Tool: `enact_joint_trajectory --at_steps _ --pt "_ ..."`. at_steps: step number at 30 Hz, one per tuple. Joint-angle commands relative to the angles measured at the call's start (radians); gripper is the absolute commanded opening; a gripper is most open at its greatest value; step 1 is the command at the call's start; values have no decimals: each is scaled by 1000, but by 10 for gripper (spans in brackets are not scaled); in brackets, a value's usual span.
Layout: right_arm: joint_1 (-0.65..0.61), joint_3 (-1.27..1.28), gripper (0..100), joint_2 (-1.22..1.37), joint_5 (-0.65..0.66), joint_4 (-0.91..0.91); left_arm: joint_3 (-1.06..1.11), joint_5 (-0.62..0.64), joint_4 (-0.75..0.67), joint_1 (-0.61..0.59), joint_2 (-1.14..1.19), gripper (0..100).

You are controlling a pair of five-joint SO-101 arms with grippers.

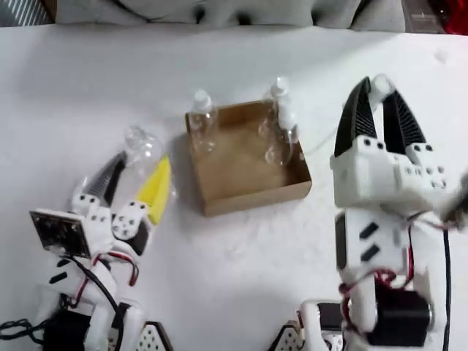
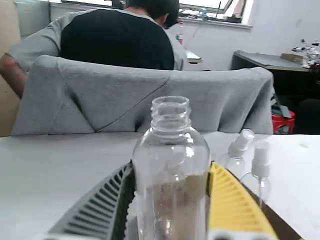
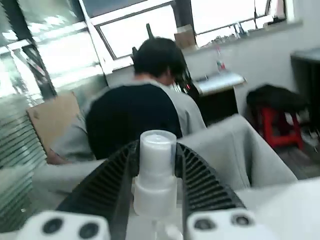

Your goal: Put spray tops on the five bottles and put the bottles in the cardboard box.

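Note:
A clear bottle with a bare open neck stands upright left of the cardboard box. My left gripper is shut on it, its grey and yellow fingers pressing the bottle's sides. The box holds three bottles with spray tops: one at its far left corner and two along its right wall, the same two bottles standing past the yellow finger. Right of the box, my right gripper is raised and shut on a white spray top.
A grey padded chair back runs along the table's far edge. Both arm bases and their cables take up the near edge. White tabletop lies bare in front of the box.

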Motion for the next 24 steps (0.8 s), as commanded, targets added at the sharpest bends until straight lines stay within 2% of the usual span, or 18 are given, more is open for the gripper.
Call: enact_joint_trajectory --at_steps 1,5,8,11,15,21,24 --pt "-70 -8 18 -42 14 -140 -3 12 -46 128 -12 20" --pt "-150 -11 18 -58 23 -288 -2 12 -35 223 -12 20" --pt "-262 -37 18 -38 118 -447 -2 12 15 286 -12 20" --pt "-404 -130 18 31 232 -479 -2 12 60 341 -12 20" --pt "-516 -292 18 162 305 -380 0 11 87 349 -12 20" --pt "-607 -462 16 315 304 -139 74 -103 81 349 -12 20" --pt "-657 -473 16 349 302 -25 115 -101 81 349 -12 20"
